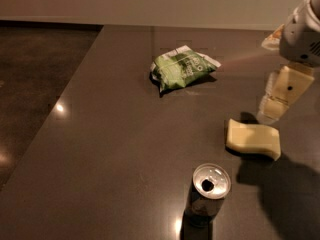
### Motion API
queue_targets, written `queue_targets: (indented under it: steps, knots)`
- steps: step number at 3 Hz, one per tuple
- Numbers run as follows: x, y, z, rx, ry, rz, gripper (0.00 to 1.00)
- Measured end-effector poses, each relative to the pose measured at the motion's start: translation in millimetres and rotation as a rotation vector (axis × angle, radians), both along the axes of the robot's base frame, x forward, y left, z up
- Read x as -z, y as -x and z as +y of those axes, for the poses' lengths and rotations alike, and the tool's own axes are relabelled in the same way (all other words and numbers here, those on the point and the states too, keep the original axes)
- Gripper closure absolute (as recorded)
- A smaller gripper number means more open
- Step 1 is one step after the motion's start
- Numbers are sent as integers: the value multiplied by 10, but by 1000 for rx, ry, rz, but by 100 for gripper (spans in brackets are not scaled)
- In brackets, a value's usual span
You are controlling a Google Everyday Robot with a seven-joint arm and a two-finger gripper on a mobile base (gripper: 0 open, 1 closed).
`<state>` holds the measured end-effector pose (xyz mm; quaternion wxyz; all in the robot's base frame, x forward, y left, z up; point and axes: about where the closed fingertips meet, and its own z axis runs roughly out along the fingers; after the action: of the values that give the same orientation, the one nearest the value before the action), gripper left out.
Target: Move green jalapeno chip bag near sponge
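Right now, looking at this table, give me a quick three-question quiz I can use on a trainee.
1. True or false: the green jalapeno chip bag is touching the sponge.
2. Which thing stands nearest the camera on the table? A. chip bag B. sponge C. opened metal can
3. Fill in: the end effector hangs at the right of the view, just behind the ____.
Key: 1 false, they lie well apart. 2 C. 3 sponge.
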<state>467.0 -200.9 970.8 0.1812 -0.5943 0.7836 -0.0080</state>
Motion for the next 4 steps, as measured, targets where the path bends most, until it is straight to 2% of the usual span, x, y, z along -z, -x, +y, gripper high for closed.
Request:
queue_targets:
  steps: [1, 2, 4]
  knots:
    - [94, -286, 148, -15, -60, -9, 0]
    - [184, -640, 277, -5, -96, -26, 0]
    - [417, -1259, 501, 35, -150, -26, 0]
